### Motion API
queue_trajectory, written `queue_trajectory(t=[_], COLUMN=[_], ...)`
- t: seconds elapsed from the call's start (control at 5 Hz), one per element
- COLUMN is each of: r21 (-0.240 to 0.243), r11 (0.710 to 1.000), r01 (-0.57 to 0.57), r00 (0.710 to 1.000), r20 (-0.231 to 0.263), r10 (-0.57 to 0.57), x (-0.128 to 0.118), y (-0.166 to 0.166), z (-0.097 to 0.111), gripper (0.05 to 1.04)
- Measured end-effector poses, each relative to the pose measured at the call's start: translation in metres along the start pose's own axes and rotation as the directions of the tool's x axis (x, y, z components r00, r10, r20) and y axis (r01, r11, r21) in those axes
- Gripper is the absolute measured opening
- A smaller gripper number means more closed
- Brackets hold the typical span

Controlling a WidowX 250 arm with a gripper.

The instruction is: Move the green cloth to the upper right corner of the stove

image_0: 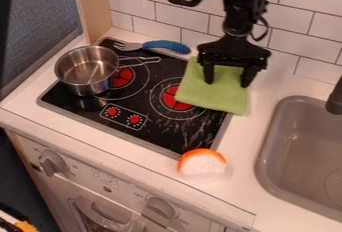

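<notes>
My gripper [228, 78] hangs over the upper part of the green cloth [212, 95], its two fingers apart and pointing down at the cloth, with no cloth visibly pinched between them. Whether the fingertips touch the fabric I cannot tell. Spread flat, the cloth covers the upper right corner area of the black stove [148, 113] and part of the right burner, and its right side extends past the stove's edge onto the white counter.
A metal pot [87, 71] stands at the stove's left. Behind it lies a blue-handled fork [152, 45] near the tiled wall. An orange-and-white toy piece [202, 162] sits by the stove's front right corner. The grey sink [304, 151] is at the right.
</notes>
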State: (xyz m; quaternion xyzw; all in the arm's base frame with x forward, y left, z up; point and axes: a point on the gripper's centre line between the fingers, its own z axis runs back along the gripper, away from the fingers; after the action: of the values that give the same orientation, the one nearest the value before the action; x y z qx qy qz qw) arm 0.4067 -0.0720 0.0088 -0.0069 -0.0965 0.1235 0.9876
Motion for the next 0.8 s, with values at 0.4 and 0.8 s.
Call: queue_trajectory(t=[0.4, 0.8], r21=[-0.026, -0.031], r11=[0.996, 0.997], r01=[0.080, 0.077], r00=[0.997, 0.997], r20=[-0.011, -0.018], r10=[-0.080, -0.077], x=[0.000, -0.007], y=[-0.029, -0.028], z=[0.000, 0.001], gripper=[0.999, 1.000])
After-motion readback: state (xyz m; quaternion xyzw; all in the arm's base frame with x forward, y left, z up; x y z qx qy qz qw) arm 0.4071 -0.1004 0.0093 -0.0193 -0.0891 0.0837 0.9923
